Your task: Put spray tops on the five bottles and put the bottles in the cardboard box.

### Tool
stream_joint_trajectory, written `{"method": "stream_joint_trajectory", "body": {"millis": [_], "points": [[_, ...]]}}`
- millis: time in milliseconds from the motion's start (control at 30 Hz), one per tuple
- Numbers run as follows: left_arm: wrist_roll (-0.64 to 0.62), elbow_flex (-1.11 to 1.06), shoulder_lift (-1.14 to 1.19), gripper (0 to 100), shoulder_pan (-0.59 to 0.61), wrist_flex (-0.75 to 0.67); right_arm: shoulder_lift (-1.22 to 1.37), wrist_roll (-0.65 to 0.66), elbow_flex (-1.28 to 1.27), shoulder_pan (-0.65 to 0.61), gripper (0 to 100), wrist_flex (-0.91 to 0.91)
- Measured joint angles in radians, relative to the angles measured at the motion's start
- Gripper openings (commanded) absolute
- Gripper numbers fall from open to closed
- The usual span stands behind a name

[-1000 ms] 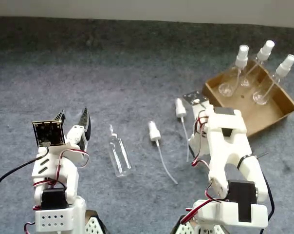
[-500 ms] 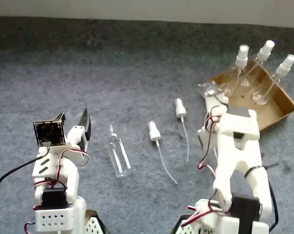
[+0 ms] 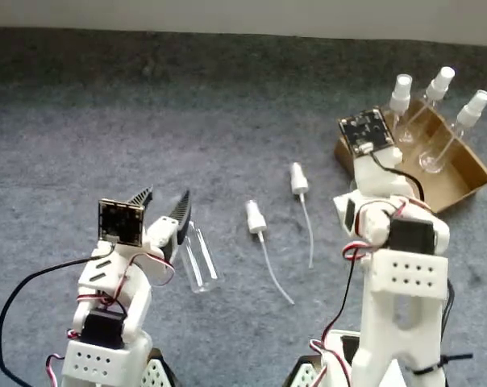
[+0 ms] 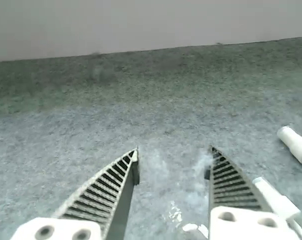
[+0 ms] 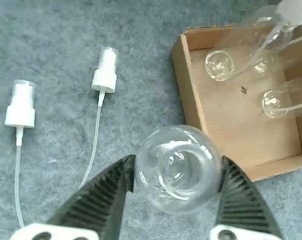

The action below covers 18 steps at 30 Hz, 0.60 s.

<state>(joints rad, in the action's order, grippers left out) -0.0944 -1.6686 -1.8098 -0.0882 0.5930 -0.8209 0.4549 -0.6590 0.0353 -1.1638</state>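
Observation:
A clear bottle (image 3: 197, 256) without a top lies on the grey carpet. My left gripper (image 3: 161, 198) stands open just over its neck end, and in the left wrist view the left gripper (image 4: 173, 151) has glints of the bottle low between its fingers. Two loose spray tops (image 3: 255, 218) (image 3: 298, 179) with long tubes lie mid-table. My right gripper (image 5: 177, 161) is shut on a second clear bottle (image 5: 176, 167), seen end-on, held upright beside the near edge of the cardboard box (image 5: 186, 95). In the box (image 3: 461, 181) lean three bottles (image 3: 401, 101) with spray tops on.
The right arm's camera board (image 3: 366, 131) stands high over the box's left corner. Grey carpet (image 3: 187, 105) stretches open behind the left arm up to a pale wall at the back.
My left arm has swung right, bringing its open gripper over the lying bottle. My right arm has risen and carried its bottle toward the box's near edge.

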Motion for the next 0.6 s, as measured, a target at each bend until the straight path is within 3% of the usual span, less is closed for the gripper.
{"method": "stream_joint_trajectory", "body": {"millis": [167, 433, 600], "points": [[0.000, 0.018, 0.000, 19, -0.095, 0.130, -0.129, -0.078, -0.064, -0.014, 21.0, 0.000], [0.000, 0.293, -0.008, 19, -0.143, 0.519, -0.331, -0.256, -0.276, -0.132, 21.0, 0.118], [0.046, 0.361, -0.002, 19, -0.144, 0.582, -0.413, -0.287, -0.407, -0.160, 21.0, 0.180]]}}
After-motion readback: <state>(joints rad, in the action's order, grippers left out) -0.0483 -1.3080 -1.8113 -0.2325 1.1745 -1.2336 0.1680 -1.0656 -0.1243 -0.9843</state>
